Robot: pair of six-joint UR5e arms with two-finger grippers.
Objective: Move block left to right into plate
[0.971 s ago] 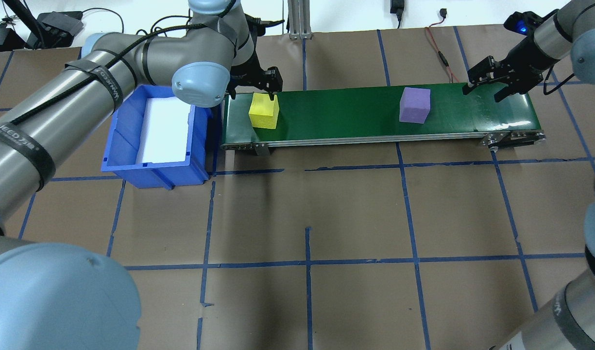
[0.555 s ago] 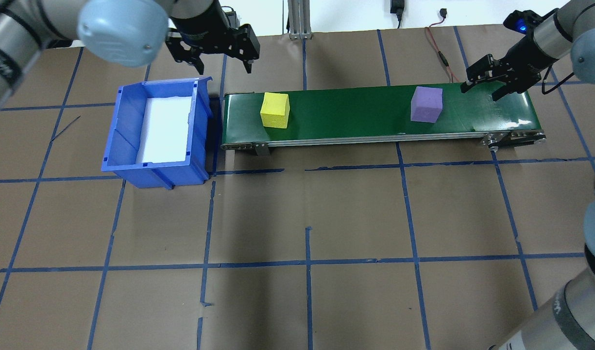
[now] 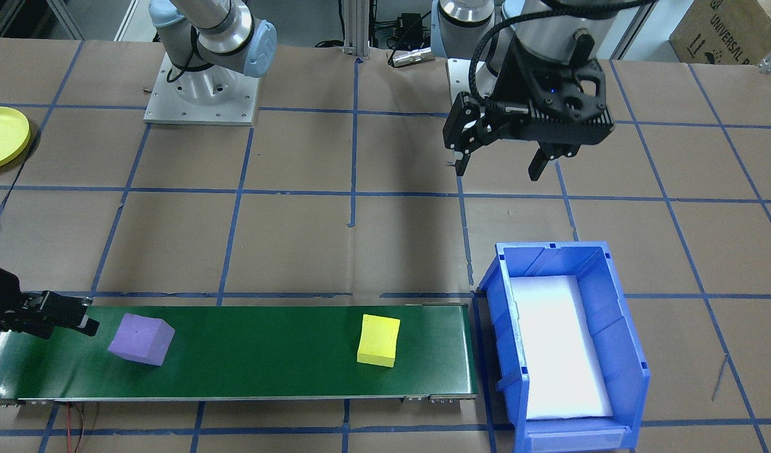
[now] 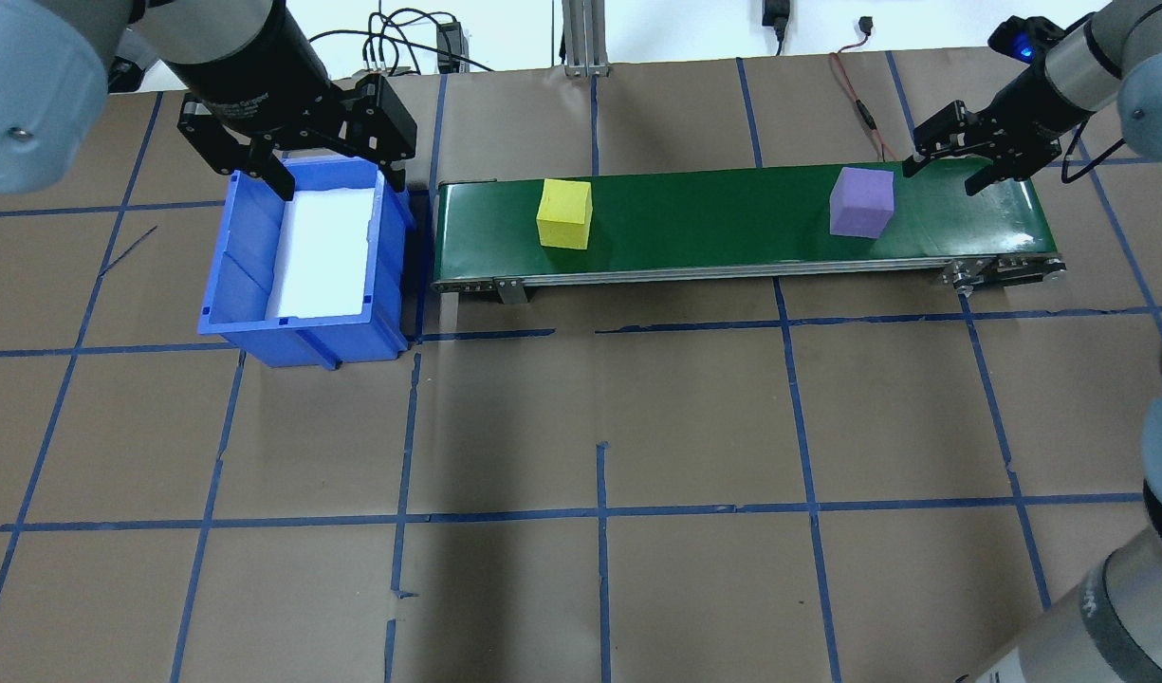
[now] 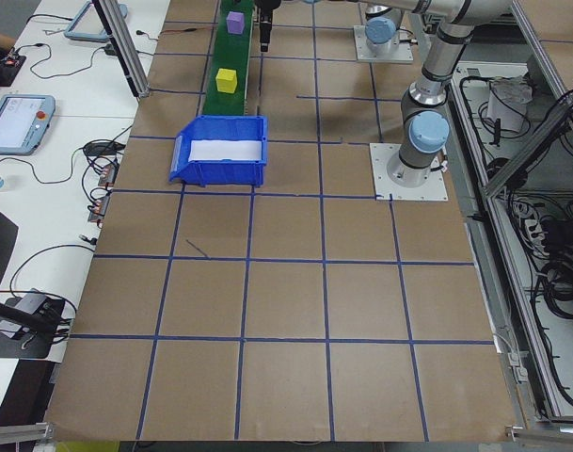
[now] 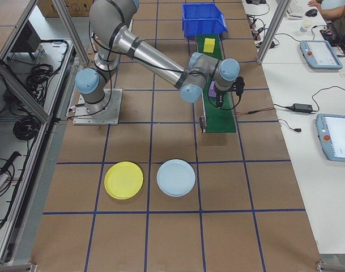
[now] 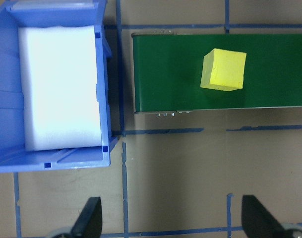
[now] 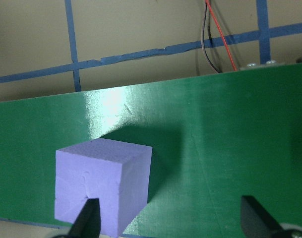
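Right gripper (image 4: 953, 167) hovering wide, empty, beside purple block (image 4: 861, 202) on green belt (image 4: 713, 223); left gripper (image 4: 334, 152) hanging wide over bare table beside blue bin (image 4: 305, 332).

Overhead, front views opposed; share conveyor (image 4: 732, 218).

Brown table (image 4: 694, 427), blue tape grid (image 4: 599, 512)

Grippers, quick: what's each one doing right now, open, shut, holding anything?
Left gripper: open, empty, above the bare table beside the blue bin.
Right gripper: open, empty, over the green belt by the purple block.
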